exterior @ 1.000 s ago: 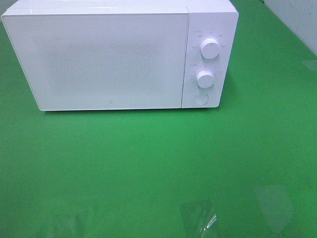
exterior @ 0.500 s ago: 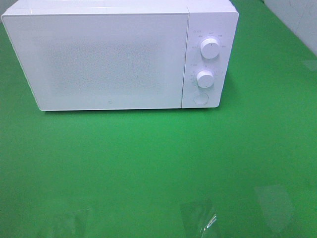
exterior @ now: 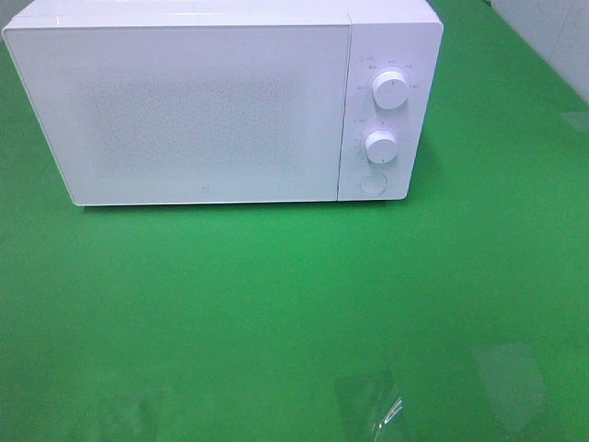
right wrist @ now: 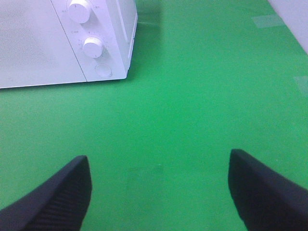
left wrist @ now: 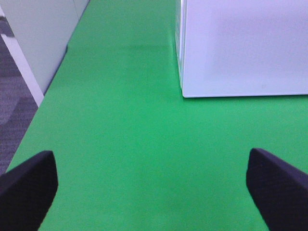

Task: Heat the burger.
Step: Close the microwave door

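No burger shows in any view. A white microwave [exterior: 221, 106] stands at the back of the green table with its door shut; its two knobs and round button are on its right side. In the left wrist view my left gripper [left wrist: 151, 192] is open over bare green cloth, short of the microwave's left corner [left wrist: 240, 53]. My right gripper [right wrist: 159, 192] is open too and holds nothing, a way in front of the microwave's knob panel [right wrist: 94, 45]. Neither gripper appears in the high view.
The green table cloth [exterior: 276, 304] has patches of clear tape [exterior: 368, 405] near its front edge. A grey cabinet and the table's left edge [left wrist: 38, 48] lie beside the left arm. A white wall [exterior: 552, 37] stands at the back right.
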Motion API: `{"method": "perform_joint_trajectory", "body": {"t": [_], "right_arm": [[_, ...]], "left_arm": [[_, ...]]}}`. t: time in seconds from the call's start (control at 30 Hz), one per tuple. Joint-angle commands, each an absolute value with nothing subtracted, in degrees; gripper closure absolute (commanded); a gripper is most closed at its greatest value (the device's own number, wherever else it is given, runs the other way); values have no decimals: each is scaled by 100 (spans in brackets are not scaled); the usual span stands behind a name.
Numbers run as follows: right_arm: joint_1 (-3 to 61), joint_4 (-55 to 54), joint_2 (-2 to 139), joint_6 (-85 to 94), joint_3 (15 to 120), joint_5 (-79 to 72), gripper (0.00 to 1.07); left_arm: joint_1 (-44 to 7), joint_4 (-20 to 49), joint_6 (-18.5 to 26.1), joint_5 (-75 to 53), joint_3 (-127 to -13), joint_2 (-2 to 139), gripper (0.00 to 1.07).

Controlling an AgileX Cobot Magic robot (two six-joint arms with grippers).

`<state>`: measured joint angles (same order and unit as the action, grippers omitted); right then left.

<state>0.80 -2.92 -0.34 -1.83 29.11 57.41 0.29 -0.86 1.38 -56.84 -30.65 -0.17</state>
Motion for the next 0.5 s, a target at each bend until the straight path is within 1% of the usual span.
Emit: {"method": "perform_joint_trajectory", "body": {"t": [0.03, 0.07, 0.1, 0.2, 0.23, 0.27, 0.33, 0.5], "right_arm": [[63, -264, -166, -206, 2905, 5724, 31], [63, -264, -166, -206, 2905, 5724, 31], [63, -264, -166, -206, 2905, 5724, 31], [63, -264, -166, -206, 2905, 5724, 31], [63, -264, -166, -206, 2905, 5724, 31], [63, -264, -166, -206, 2905, 5724, 31], [63, -264, -166, -206, 2905, 5724, 31], [63, -264, -166, -206, 2905, 5724, 31]], "left_arm": [[23, 0, -86, -5059, -3128, 201, 12], [23, 0, -86, -5059, -3128, 201, 12], [23, 0, -183, -4847, -3128, 321, 16], [23, 0, -195, -4778, -3128, 401, 18], [23, 0, -195, -4738, -3128, 539, 22], [23, 0, -195, -4738, -3128, 539, 22], [23, 92, -155, -4847, -3128, 642, 27], [23, 109, -74, -5059, -3128, 642, 27]]}}
